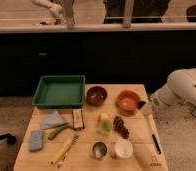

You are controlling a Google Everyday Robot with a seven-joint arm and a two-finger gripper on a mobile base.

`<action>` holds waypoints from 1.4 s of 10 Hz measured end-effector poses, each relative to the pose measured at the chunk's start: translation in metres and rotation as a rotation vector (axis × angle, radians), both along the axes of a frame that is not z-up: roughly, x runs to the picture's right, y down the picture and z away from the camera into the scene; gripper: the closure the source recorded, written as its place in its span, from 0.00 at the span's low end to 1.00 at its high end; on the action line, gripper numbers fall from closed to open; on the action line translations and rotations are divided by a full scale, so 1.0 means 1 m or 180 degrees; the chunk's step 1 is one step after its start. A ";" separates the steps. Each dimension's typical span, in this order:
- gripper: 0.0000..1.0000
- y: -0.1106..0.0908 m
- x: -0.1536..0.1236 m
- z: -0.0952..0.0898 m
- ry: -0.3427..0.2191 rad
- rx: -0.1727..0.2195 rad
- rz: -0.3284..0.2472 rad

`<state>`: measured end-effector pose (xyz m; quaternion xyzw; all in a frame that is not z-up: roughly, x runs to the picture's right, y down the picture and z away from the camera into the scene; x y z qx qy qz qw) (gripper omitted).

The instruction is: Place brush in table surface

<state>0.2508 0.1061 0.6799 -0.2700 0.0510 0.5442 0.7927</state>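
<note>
The brush is a long slim stick, pale at its far half and black at its near half. It lies along the right edge of the light tan wooden table surface. My gripper hangs from the white arm at the table's far right corner. It is just beyond the brush's pale end and beside the orange bowl. Whether it touches the brush cannot be told.
A green tray stands at the far left and a dark maroon bowl beside it. On the table are a dark block, grapes, a metal cup, a white cup, a yellow-handled utensil and a blue sponge.
</note>
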 end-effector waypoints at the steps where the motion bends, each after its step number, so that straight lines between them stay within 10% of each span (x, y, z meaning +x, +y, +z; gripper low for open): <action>1: 1.00 0.004 -0.003 0.009 0.0012 -0.0075 -0.0023; 14: 1.00 0.055 -0.011 0.108 0.0191 -0.0870 -0.0197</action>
